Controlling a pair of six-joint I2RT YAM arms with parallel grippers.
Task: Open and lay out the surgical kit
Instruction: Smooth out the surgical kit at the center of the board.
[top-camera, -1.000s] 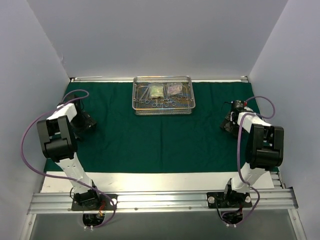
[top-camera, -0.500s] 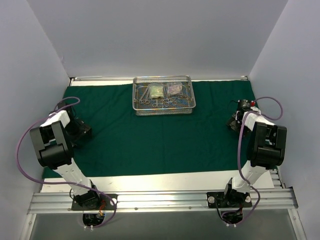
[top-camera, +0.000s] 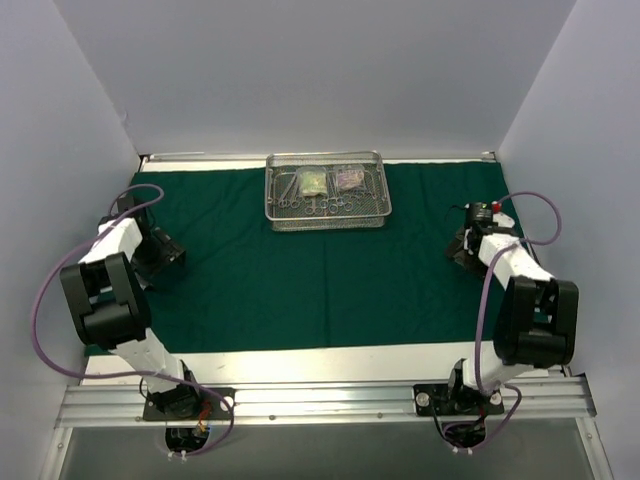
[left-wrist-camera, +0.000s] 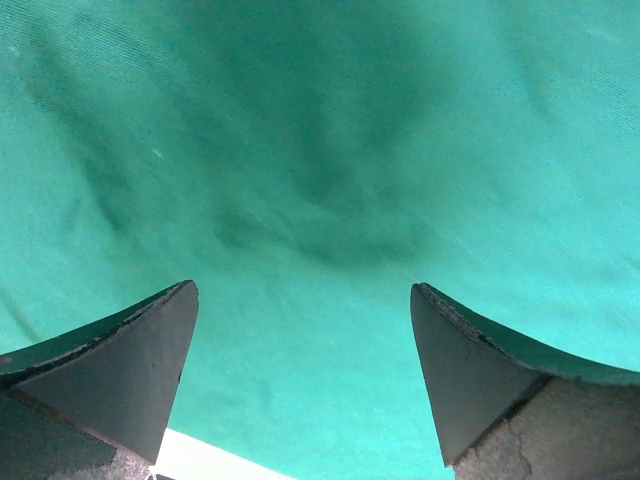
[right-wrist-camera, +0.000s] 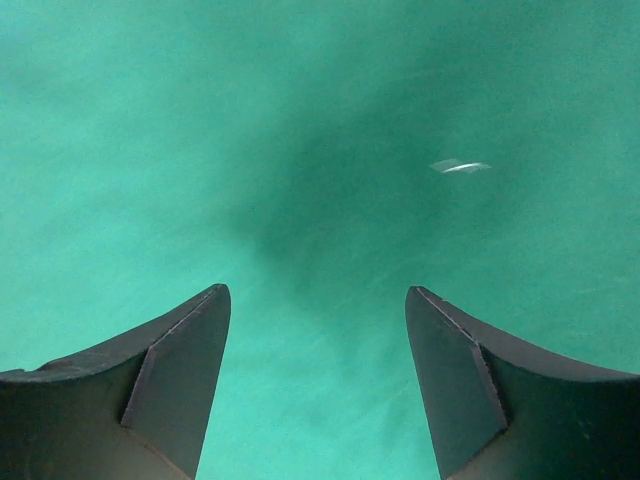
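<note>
The surgical kit's dark green cloth wrap (top-camera: 320, 280) lies spread flat over the table. Its silver wire-mesh tray (top-camera: 275, 210) stands on the cloth at the back centre, holding small steel clamps (top-camera: 322, 205) and two clear pouches (top-camera: 313, 181) (top-camera: 349, 179). My left gripper (top-camera: 160, 256) hangs low over the cloth's left side, open and empty; in the left wrist view (left-wrist-camera: 302, 288) only green cloth (left-wrist-camera: 330, 150) shows between its fingers. My right gripper (top-camera: 464, 246) is low over the cloth's right side, open and empty too (right-wrist-camera: 317, 290).
White walls close in the table on the left, back and right. A bare white strip of table (top-camera: 320, 360) runs along the cloth's near edge and shows at the bottom of the left wrist view (left-wrist-camera: 205, 458). A small white speck (right-wrist-camera: 460, 166) lies on the cloth.
Both arms have drawn back toward the near edge, elbows lower in the top view. The left gripper slid slightly left and nearer; the right gripper stayed about where it was. Tray unmoved; the cloth's near left edge shifted slightly nearer.
</note>
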